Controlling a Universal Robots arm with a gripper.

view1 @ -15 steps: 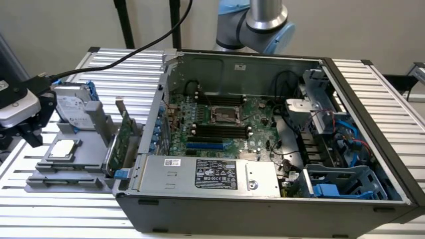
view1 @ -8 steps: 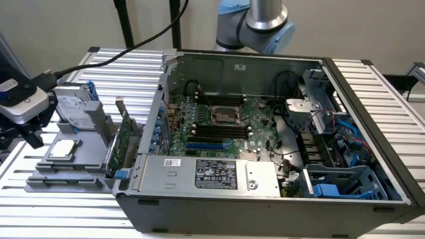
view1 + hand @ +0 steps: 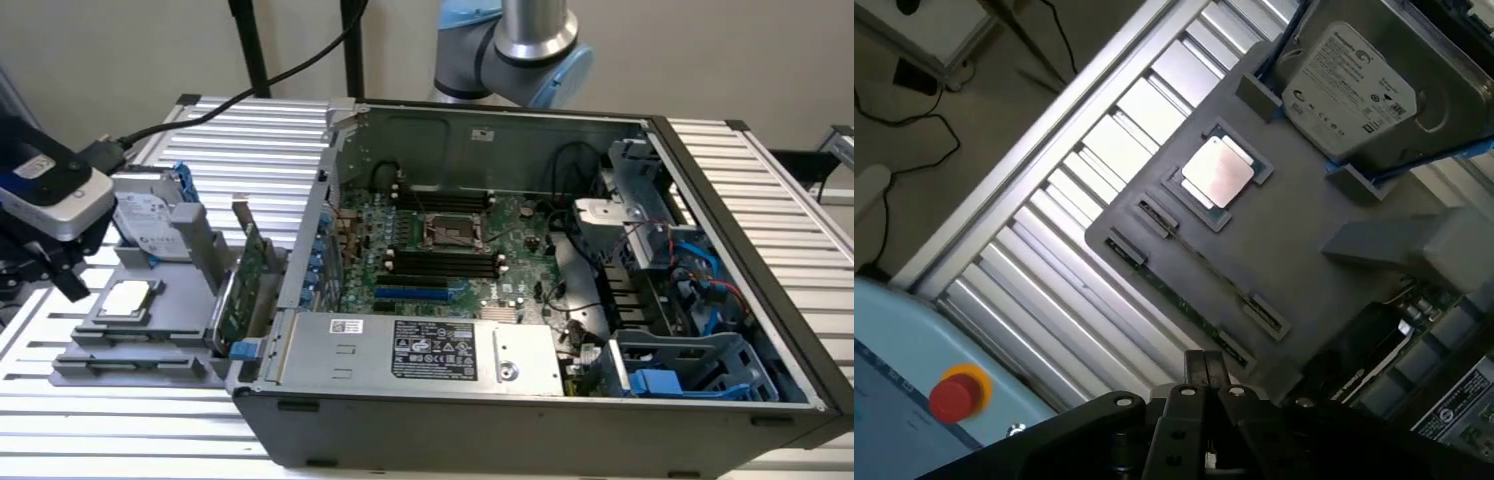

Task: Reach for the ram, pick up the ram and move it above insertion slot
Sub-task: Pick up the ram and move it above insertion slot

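**Hand over the tray, ram not yet lifted**

The hand (image 3: 1206,368) hangs at the exterior view's left edge, above the left side of the grey tray (image 3: 1294,200). Its two fingers are pressed together, with no gap to be seen between them and nothing held.

The ram (image 3: 1189,297) stands on edge in a long slot of the tray, between small clips at either end. It shows as a thin greenish strip. In the wrist view the fingertips lie close to one end of that strip. They look clear of it, though whether they touch cannot be told for certain.

Beside the ram's slot a CPU (image 3: 1219,170) lies flat in a square recess. Beyond the CPU a drive (image 3: 1349,85) leans in its holder. A green card (image 3: 244,285) stands upright on the tray's right side, just beside the open case (image 3: 534,430).

Tray and case rest on a slatted metal worktop (image 3: 134,430). Inside the case, the black slots (image 3: 441,262) lie near the middle of the board, well apart from the hand.
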